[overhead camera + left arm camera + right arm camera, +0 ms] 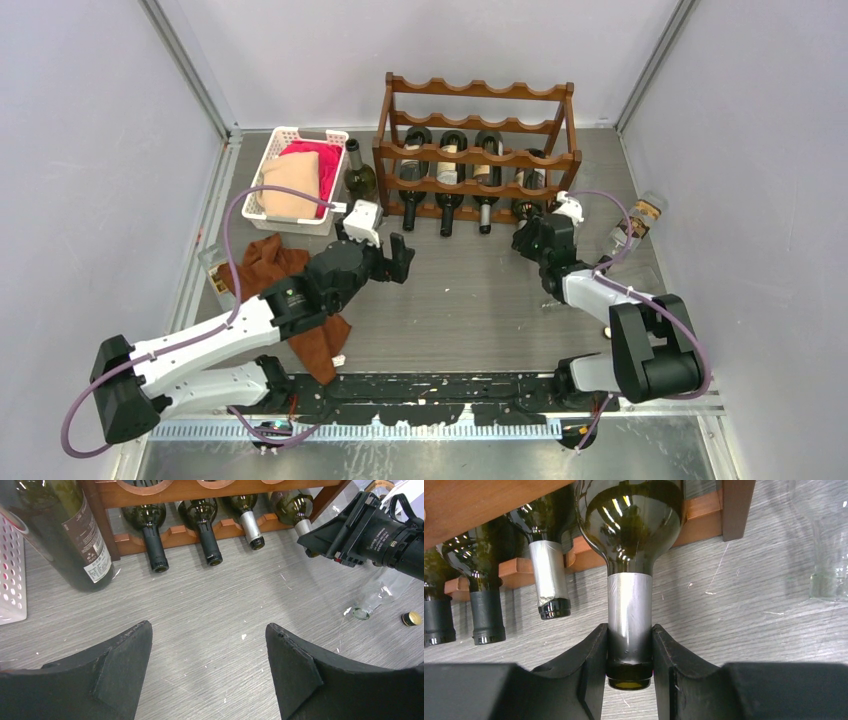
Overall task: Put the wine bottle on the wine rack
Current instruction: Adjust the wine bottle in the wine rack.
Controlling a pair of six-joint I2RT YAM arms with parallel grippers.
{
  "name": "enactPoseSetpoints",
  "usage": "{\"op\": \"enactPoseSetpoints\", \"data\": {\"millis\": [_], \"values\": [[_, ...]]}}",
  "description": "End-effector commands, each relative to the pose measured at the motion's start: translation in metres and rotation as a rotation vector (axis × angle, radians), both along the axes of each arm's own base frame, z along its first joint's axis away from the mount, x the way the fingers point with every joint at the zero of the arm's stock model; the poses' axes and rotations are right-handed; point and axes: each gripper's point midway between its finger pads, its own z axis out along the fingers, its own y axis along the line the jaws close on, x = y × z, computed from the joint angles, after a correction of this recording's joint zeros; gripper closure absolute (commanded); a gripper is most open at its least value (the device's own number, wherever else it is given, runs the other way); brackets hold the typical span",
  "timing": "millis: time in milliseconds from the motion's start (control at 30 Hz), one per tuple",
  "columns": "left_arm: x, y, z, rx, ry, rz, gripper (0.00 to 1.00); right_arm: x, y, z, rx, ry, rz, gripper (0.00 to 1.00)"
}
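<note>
The dark reddish-brown wine rack [478,140] stands at the back of the table with several bottles lying in its lower tier, necks toward me. My right gripper [629,647] is shut on the silver-foiled neck of the rightmost wine bottle [630,525], whose green body rests in the rack's end slot [704,510]. In the top view the right gripper [532,222] sits at the rack's front right corner. My left gripper [209,635] hovers open over bare table, in front of the rack's left end [398,260]. Another green bottle [65,535] stands upright left of the rack.
A white plastic basket [262,185] holding cloths sits back left, next to the upright bottle [358,175]. A brown cloth [290,270] lies under the left arm. A clear empty bottle [635,225] lies right of the rack, with a gold cap [411,618] nearby.
</note>
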Motion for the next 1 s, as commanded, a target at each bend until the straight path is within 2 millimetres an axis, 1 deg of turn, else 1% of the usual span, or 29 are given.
{"op": "enactPoseSetpoints", "data": {"millis": [0,133,267,367,500,600,733,867,967], "values": [[0.006,-0.007,0.028,-0.044,-0.035,-0.009,0.18,0.007,-0.015,0.003,-0.006,-0.035,-0.038,0.91],[0.007,-0.008,0.032,-0.042,-0.037,-0.007,0.18,0.012,-0.019,0.007,-0.012,-0.048,-0.060,0.91],[0.010,-0.009,0.035,-0.027,-0.040,-0.009,0.18,0.014,-0.028,-0.001,0.016,-0.036,-0.102,0.91],[0.011,-0.010,0.036,-0.021,-0.039,-0.010,0.18,0.014,-0.030,-0.006,0.035,-0.031,-0.105,0.90],[0.013,-0.012,0.037,-0.013,-0.033,-0.016,0.18,0.009,-0.029,-0.016,0.053,-0.012,-0.103,0.88],[0.014,-0.015,0.037,-0.006,-0.029,-0.020,0.18,0.008,-0.031,-0.019,0.064,-0.005,-0.113,0.88],[0.015,-0.020,0.037,-0.008,-0.020,-0.033,0.18,0.000,-0.036,-0.030,0.086,0.031,-0.149,0.87],[0.017,-0.025,0.036,-0.004,-0.011,-0.044,0.18,0.000,-0.040,-0.032,0.102,0.039,-0.173,0.87],[0.018,-0.029,0.037,-0.001,-0.008,-0.053,0.18,-0.003,-0.045,-0.038,0.120,0.068,-0.204,0.87]]}}
